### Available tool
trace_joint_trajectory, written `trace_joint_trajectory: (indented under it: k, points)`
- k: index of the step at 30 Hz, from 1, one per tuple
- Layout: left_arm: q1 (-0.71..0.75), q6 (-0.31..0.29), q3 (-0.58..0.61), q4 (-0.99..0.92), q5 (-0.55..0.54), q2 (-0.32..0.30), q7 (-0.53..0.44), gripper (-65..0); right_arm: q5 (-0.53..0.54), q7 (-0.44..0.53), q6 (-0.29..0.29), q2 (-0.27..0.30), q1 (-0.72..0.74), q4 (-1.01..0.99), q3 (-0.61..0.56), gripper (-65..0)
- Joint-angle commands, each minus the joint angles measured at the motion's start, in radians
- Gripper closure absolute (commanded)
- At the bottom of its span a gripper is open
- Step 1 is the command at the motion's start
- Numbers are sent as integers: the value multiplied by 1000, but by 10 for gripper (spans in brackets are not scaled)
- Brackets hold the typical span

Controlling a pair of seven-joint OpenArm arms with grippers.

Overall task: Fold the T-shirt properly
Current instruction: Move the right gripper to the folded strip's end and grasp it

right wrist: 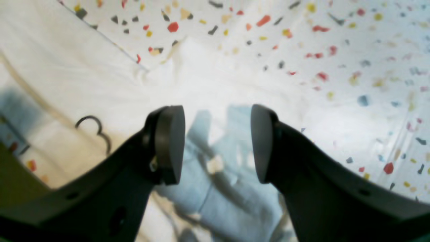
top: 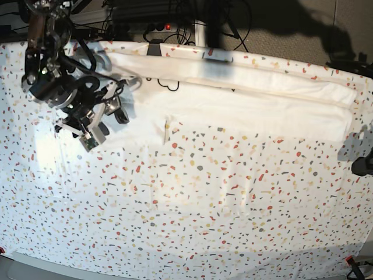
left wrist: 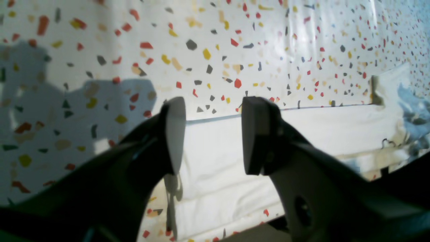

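The white T-shirt [top: 262,105] lies folded into a long band across the far part of the table, with a black curl of print [top: 169,84] near its left end. My right gripper [top: 118,111] hovers over that left end. In the right wrist view its jaws [right wrist: 216,144] stand apart over white cloth [right wrist: 84,77] with nothing between them. My left gripper [left wrist: 215,134] is open and empty, high over the speckled cover, by the T-shirt's right end. Only a dark bit of the left arm [top: 362,165] shows at the base view's right edge.
The white table cover [top: 192,204] speckled with coloured flecks spans the whole table. Cables and dark equipment [top: 169,17] sit behind the far edge. The right arm's body [top: 55,81] stands over the table's far left corner.
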Motion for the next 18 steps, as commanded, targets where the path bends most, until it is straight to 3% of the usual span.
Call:
trace_joint_trajectory:
  k: [1,4,8,11,13,18]
  points:
    - [-24,-7,-9,13,-22,-27,-17,-267,-7,11,-4,10,-32,38,20,-299]
    - [-21,-8,-9,13,19,-27,-16,-267,9,11,-8,10,-136,96,76,-299]
    - [-4,11,-9,11,230,-24,-31,-273,11,8,-8,10,-255,162,153,-299]
    - [19,112,-9,11,204,-25,35,-357,16,3,-8,10,-320,220,197,-299]
    - [40,124,-9,11,156,-21,68,-387,39,-21,-8,10,-351,259,214,-299]
    - [117,122,-7,11,133,6,58,-387,53,-41,-8,10,-410,314,215,-298]
